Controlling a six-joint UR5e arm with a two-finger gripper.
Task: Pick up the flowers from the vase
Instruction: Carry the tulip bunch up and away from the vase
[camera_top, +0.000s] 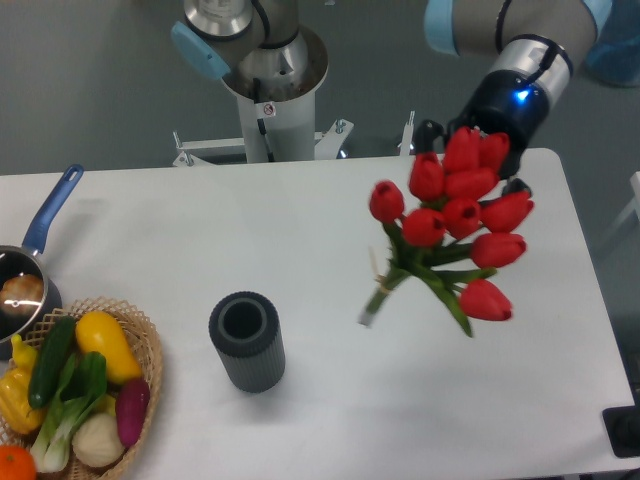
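One vase (246, 341) standing empty, flowers (453, 222) aloft in clamped pincer (470, 160), basket (152, 372) holding vegetables (70, 385)

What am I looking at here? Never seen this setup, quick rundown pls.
It is one robot arm bolted behind a white table, filmed by a single fixed camera looking down from the front. The arm ends in a two-finger pincer, mostly hidden behind what it carries: a bunch of red tulips, the flowers, held in the air over the right side of the table with the stems pointing down and left. The dark grey ribbed vase stands empty near the middle. On the left are a wicker basket of vegetables and a blue-handled saucepan. The job is lifting the flowers out of the vase, and they are clear of it.
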